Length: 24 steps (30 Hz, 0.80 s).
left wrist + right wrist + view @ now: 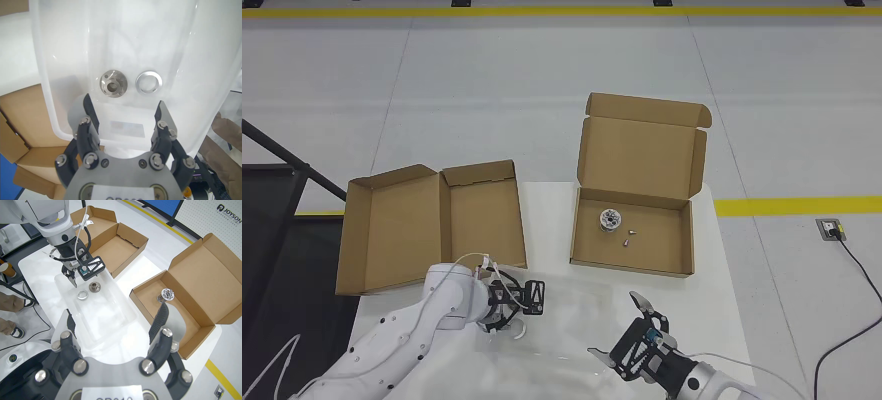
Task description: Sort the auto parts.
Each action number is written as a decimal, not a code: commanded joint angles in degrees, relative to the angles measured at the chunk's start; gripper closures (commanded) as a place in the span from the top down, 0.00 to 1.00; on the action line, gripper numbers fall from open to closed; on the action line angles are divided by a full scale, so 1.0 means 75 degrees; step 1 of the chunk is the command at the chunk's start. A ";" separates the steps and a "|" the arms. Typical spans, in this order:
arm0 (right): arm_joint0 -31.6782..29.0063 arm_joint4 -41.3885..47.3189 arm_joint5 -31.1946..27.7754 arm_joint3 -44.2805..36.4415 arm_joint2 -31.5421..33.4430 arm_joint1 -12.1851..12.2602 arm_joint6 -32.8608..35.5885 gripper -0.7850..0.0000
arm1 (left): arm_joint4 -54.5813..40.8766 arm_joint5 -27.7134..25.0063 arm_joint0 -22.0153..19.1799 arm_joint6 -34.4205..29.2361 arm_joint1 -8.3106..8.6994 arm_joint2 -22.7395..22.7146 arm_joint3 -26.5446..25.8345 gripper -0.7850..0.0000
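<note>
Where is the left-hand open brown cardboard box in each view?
Top view: open brown cardboard box at the left, beyond the left gripper.
Left wrist view: box beside the clear plastic tray.
Right wrist view: box beyond the left gripper.
Shared landmark: the left gripper.

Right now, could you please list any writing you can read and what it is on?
Sticker under clear tray: blurred, unreadable.
Label on left gripper: cut off at the edge.
Label on right gripper: cut off too.
Brand logo on wall panel: not read off.
</note>
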 commanded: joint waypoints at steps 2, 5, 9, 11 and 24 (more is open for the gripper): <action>0.0000 0.0000 0.0000 0.0000 0.0000 0.0000 0.0000 1.00 | 0.0144 0.0185 -0.0128 -0.0183 -0.0057 0.0170 0.0048 0.73; 0.0000 0.0000 0.0000 0.0000 0.0000 0.0000 0.0000 1.00 | 0.0228 0.0385 -0.0178 -0.0295 -0.0129 0.0287 0.0094 0.69; 0.0000 0.0000 0.0000 0.0000 0.0000 0.0000 0.0000 1.00 | 0.0313 0.0489 -0.0279 -0.0228 -0.0226 0.0408 0.0214 0.71; 0.0000 0.0000 0.0000 0.0000 0.0000 0.0000 0.0000 1.00 | 0.0390 0.0536 -0.0321 -0.0157 -0.0274 0.0470 0.0251 0.69; 0.0000 0.0000 0.0000 0.0000 0.0000 0.0000 0.0000 1.00 | 0.0960 0.0778 -0.0485 0.0032 -0.0612 0.0940 0.0670 0.51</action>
